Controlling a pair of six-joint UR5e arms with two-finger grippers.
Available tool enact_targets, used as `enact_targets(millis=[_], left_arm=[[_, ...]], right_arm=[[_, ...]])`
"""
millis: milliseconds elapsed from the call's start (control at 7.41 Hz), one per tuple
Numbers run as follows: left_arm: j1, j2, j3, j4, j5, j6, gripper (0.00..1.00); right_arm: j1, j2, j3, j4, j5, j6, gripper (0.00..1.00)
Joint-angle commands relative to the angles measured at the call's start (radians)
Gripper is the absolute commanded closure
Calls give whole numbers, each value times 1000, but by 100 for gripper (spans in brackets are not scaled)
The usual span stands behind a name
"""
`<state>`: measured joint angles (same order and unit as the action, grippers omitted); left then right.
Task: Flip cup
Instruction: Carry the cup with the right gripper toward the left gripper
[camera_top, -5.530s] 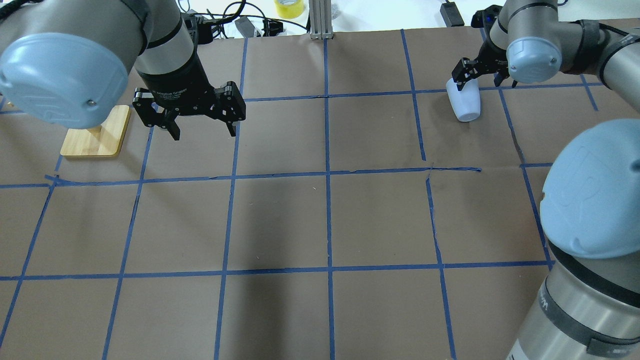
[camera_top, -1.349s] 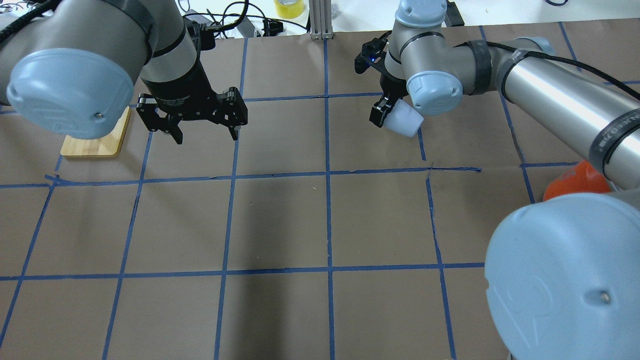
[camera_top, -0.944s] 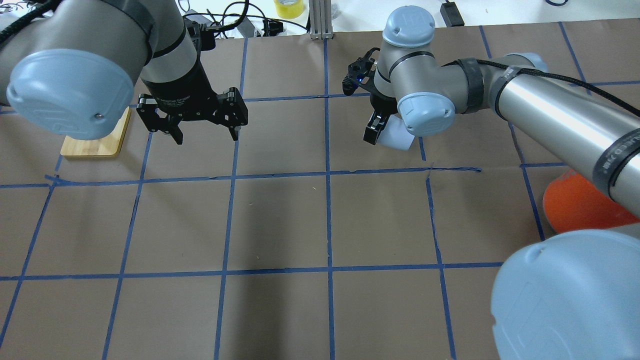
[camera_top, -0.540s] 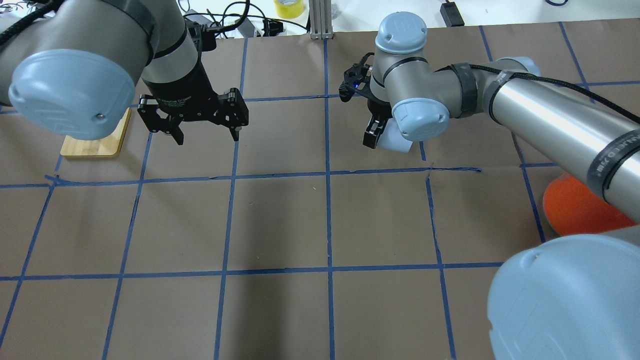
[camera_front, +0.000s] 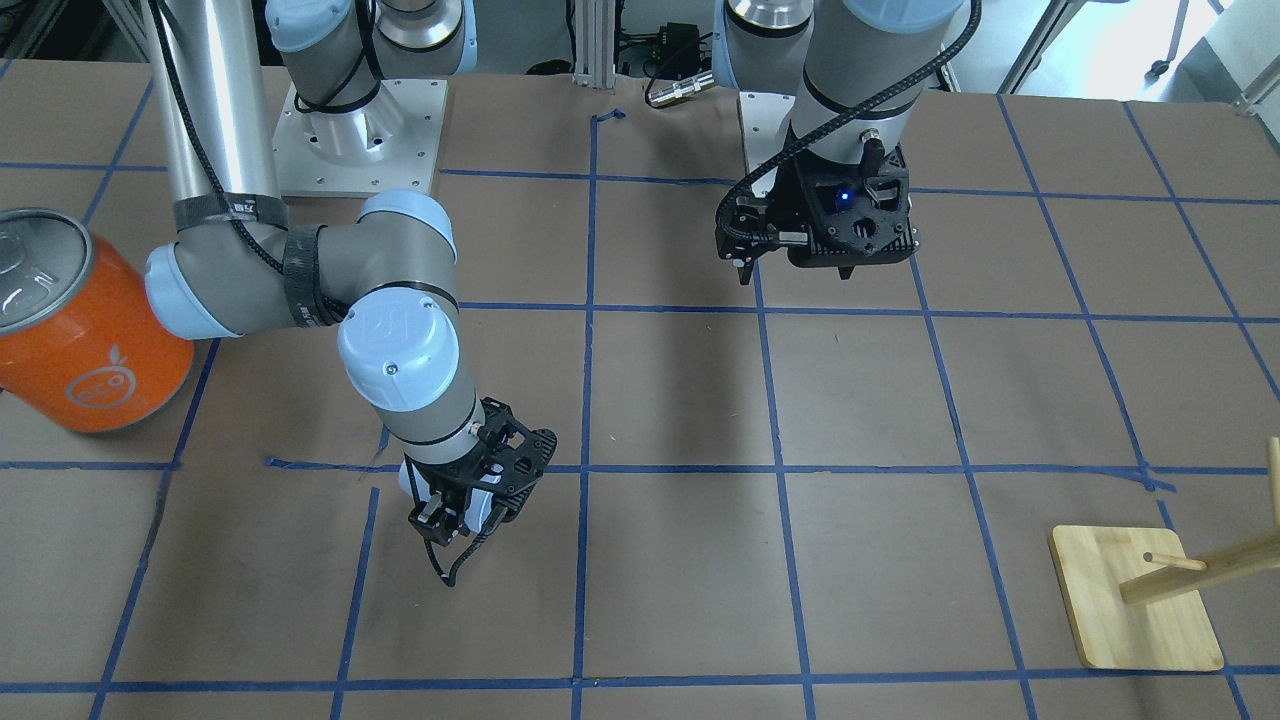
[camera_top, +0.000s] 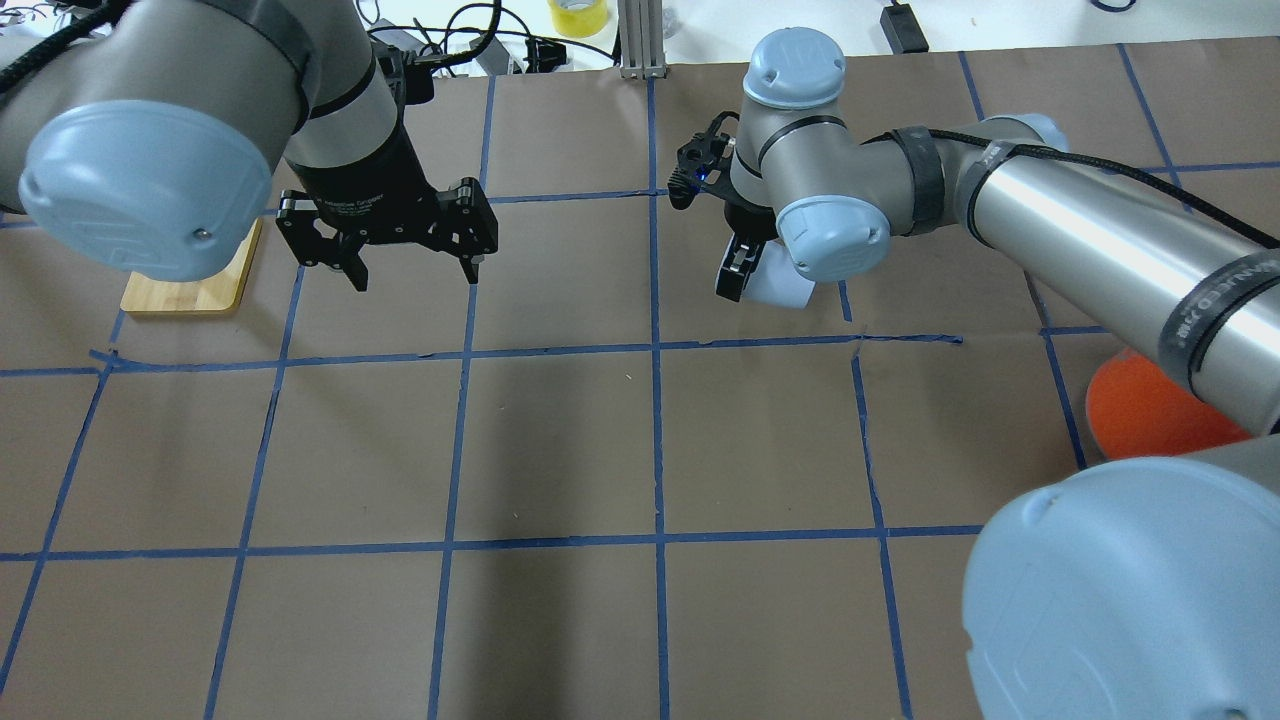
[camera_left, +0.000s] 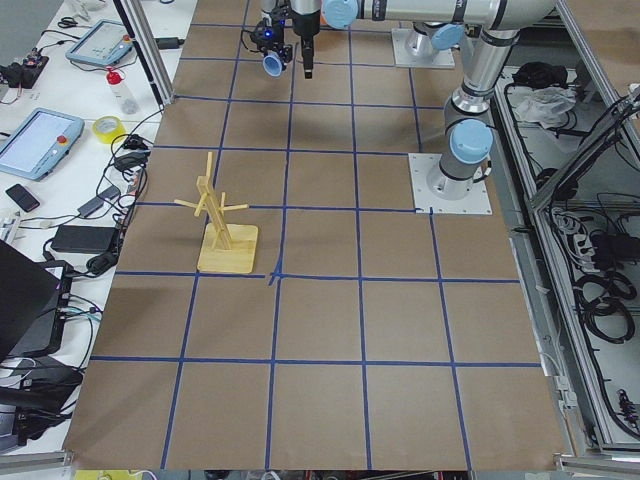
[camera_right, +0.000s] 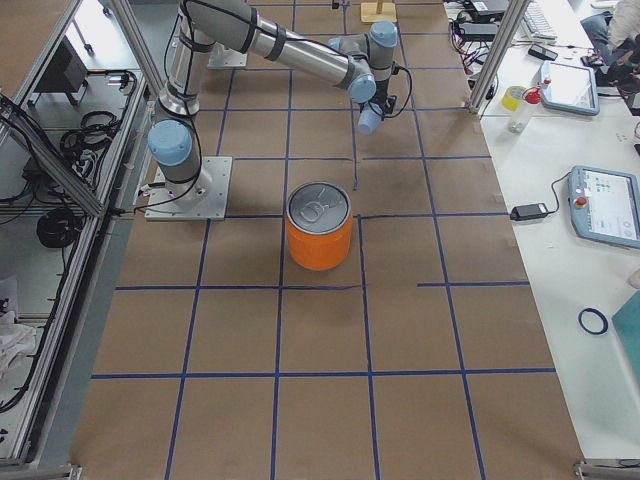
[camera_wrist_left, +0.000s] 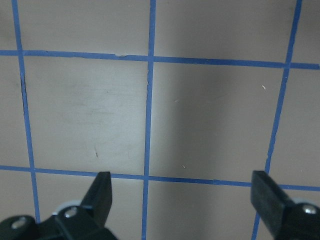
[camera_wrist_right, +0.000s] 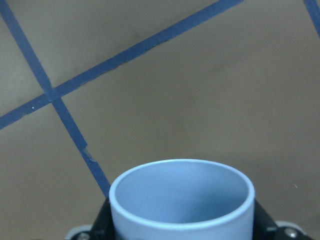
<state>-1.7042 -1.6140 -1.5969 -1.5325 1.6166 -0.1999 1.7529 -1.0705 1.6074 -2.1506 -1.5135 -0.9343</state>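
The cup (camera_top: 785, 288) is a small pale blue-white tumbler. My right gripper (camera_top: 758, 283) is shut on it and holds it upright above the table, just right of the centre line at the far side. The right wrist view looks into the cup's open mouth (camera_wrist_right: 182, 200), with brown paper and blue tape beyond. The cup also shows in the front view (camera_front: 481, 508), mostly hidden by the right gripper (camera_front: 455, 520), and small in the side views (camera_left: 271, 65) (camera_right: 369, 121). My left gripper (camera_top: 414, 275) is open and empty above the table at the far left (camera_front: 795, 272) (camera_wrist_left: 182, 200).
A large orange can (camera_front: 80, 330) with a silver top stands on the robot's right side (camera_top: 1150, 420) (camera_right: 319, 230). A wooden peg stand (camera_top: 190, 285) sits at the far left (camera_front: 1135, 610) (camera_left: 225, 240). Brown paper with a blue tape grid covers the table.
My right arm has carried the cup from the table's far right toward the middle; in the last half second it edged slightly further left. The left arm has barely moved.
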Motion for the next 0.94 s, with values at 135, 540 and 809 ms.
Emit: enact_targets(millis=[135,540,809], left_arm=[[0,-7,2,12,-6,-6,0],[0,-9,2,20,-3,-4,0],[0,-7,0,20,-1,-1,0]], right_arm=[[29,-6,-3,-34,13,-15,100],[100,27,5,-149,-42,-23,100],[134,26,8,-150,-43,-18,100]])
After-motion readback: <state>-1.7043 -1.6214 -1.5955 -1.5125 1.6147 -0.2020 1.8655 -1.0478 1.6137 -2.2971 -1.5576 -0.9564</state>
